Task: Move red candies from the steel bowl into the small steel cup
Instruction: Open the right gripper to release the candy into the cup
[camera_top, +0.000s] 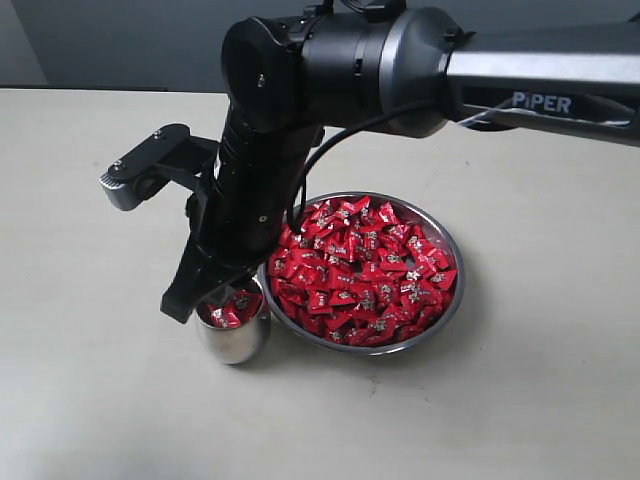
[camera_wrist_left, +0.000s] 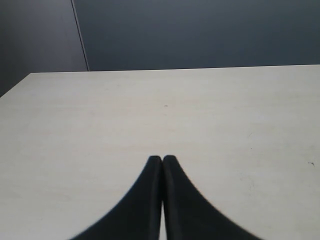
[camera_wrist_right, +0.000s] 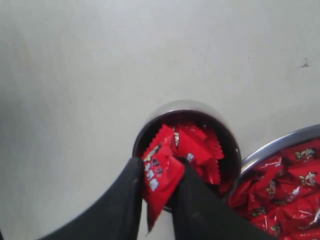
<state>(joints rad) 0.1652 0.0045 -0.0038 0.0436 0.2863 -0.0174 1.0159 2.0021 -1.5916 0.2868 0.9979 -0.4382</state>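
On the table (camera_top: 90, 420), near its middle: the steel bowl (camera_top: 455, 300), with red candies (camera_top: 365, 270) heaped inside from rim to rim. Just left of the steel bowl and slightly nearer the exterior camera, close beside its rim: the small steel cup (camera_top: 235, 348), upright, with a few more candies inside. Straight above that cup, left of the bowl: the right gripper (camera_top: 208, 298), on an arm crossing over the bowl's far left rim, with one red candy (camera_wrist_right: 159, 175) pinched between its fingers over the cup's mouth. Over bare tabletop, with the bowl out of its wrist view: the left gripper (camera_wrist_left: 162, 159).
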